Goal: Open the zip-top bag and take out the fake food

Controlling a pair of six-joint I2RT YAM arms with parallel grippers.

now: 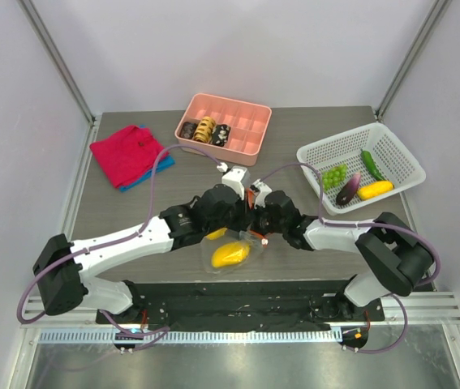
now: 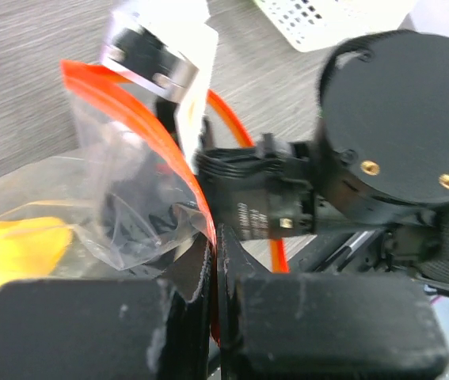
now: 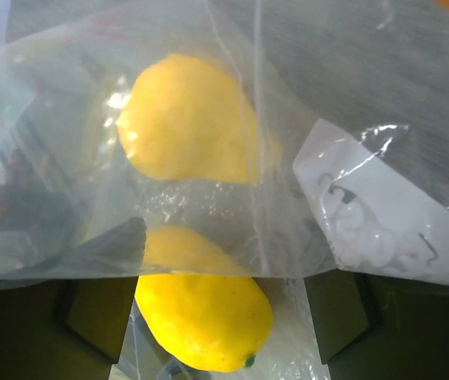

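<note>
The zip-top bag (image 1: 228, 253) lies at the table's near middle, clear, with its orange-red zipper strip (image 2: 141, 119) lifted. My left gripper (image 2: 214, 265) (image 1: 247, 211) is shut on that strip at the bag's mouth. My right gripper (image 3: 220, 317) (image 1: 260, 235) stands open, one yellow piece of fake food (image 3: 200, 317) between its fingers, which stand clear of it. A second yellow piece (image 3: 184, 119) shows beyond it through the plastic. In the white basket (image 1: 404, 158) lie green grapes (image 1: 334, 175), a purple eggplant (image 1: 349, 190), a yellow piece (image 1: 375, 190) and a long green vegetable (image 1: 371, 164).
A pink compartment tray (image 1: 242, 121) with dark and yellow-and-black banded pieces (image 1: 204, 130) stands at the back middle. A red folded cloth (image 1: 124, 152) lies at the back left. The two wrists crowd each other over the bag.
</note>
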